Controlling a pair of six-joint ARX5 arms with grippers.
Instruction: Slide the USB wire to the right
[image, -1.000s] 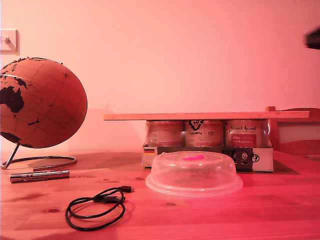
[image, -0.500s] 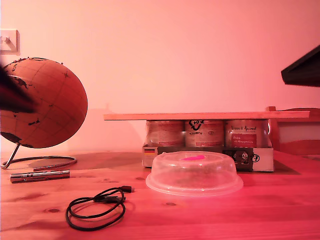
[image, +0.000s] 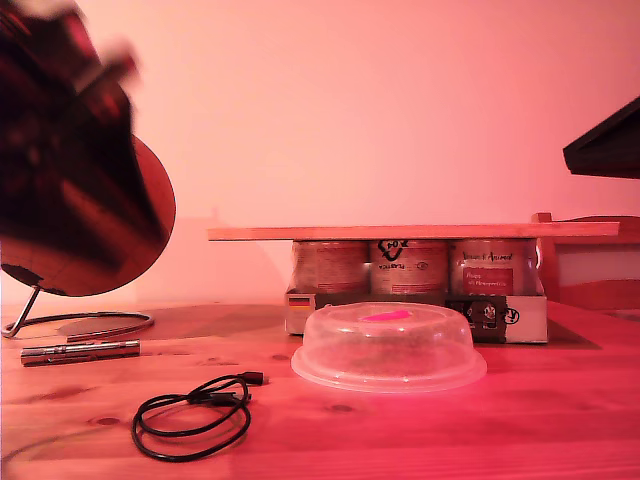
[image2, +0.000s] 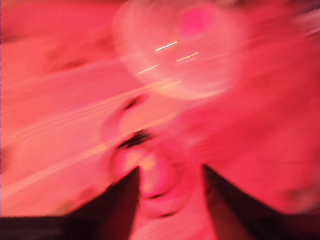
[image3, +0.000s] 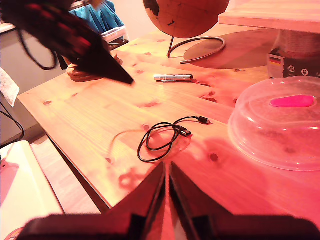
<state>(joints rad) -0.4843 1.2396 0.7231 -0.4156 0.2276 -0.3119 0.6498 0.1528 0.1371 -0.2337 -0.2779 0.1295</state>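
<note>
The USB wire (image: 192, 415) lies in loose loops on the wooden table (image: 520, 430), toward the exterior view's lower left, with one small plug end reaching toward the clear plastic dome (image: 388, 346). Taking the dome as the dial's centre in the exterior view, the wire sits at about eight o'clock, near it but not touching.

My first gripper (image2: 170, 200) shows in its own wrist view as two dark fingers (image2: 120, 205) set well apart, so it stands wide with nothing between them. That view is badly smeared; I can make out a dark looping shape that I take for the wire (image2: 142, 170) just beyond the fingertips, and the dome (image2: 185, 45) past it at roughly twelve o'clock from the gap. Whether the fingers touch the wire I cannot tell. In the exterior view a big blurred dark arm (image: 60, 140) fills the upper left, in front of the globe (image: 150, 215), well above the wire.

My second gripper (image3: 167, 200) is narrow, its two fingers nearly together and holding nothing. From its tips the wire (image3: 165, 137) lies ahead at about twelve o'clock, near but apart, with the dome (image3: 280, 125) at about two o'clock. A silver pen (image3: 173, 77) lies beyond the wire, beside the globe's wire stand (image3: 197, 49).
</note>
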